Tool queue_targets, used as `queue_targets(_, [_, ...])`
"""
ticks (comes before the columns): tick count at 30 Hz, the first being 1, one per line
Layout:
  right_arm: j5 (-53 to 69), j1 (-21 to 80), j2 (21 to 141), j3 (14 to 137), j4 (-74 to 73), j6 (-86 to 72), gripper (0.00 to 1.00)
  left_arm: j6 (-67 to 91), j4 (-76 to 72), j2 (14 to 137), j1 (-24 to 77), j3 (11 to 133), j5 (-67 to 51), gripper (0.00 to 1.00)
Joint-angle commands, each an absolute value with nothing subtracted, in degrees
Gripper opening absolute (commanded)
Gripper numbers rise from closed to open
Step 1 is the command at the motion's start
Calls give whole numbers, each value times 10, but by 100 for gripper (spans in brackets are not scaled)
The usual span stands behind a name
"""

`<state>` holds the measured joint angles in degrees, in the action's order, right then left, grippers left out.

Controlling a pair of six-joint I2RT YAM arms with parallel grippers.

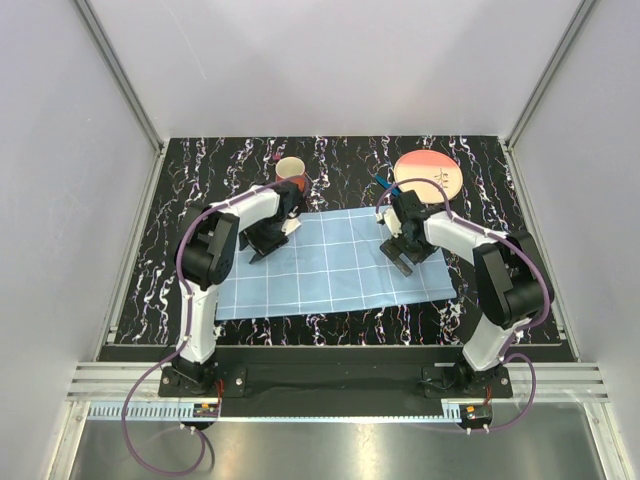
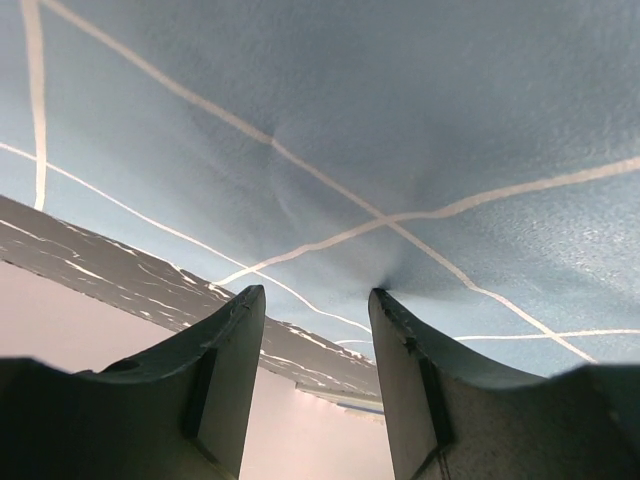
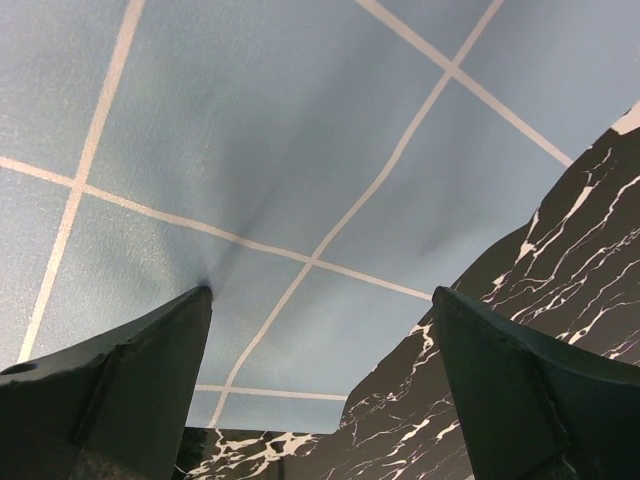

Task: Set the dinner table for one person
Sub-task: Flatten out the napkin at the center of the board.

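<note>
The dinner table (image 1: 340, 158) is a black top with white and purplish streaks. A light-blue checked mat (image 1: 330, 262) lies flat across its middle. My left gripper (image 1: 263, 248) stands at the mat's far left part. In the left wrist view, the gripper (image 2: 315, 292) is open with nothing between its fingers, and one fingertip (image 2: 382, 296) dents the mat (image 2: 400, 120). My right gripper (image 1: 402, 260) is at the mat's right edge. The right wrist view shows it (image 3: 320, 292) wide open, one fingertip (image 3: 203, 295) on the mat (image 3: 280, 130), the other over the bare table (image 3: 560, 260).
A tan cup (image 1: 291, 168) stands on the table just behind my left arm. A round plate (image 1: 430, 172), white with an orange part, lies behind my right arm, with a small blue thing (image 1: 382, 182) at its left. Grey walls and metal rails enclose the table.
</note>
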<state>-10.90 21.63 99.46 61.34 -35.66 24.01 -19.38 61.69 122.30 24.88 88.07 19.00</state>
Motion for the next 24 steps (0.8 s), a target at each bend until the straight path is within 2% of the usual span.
queue_targets(1, [-101, 230, 973, 601, -383, 234, 100, -173, 467, 1216, 247, 893, 191, 52])
queue_targets(18, [-120, 251, 952, 568, -374, 244, 100, -163, 456, 1215, 293, 902, 211, 52])
queue_targets(24, [-156, 250, 934, 585, -367, 265, 100, -163, 448, 1144, 292, 872, 234, 52])
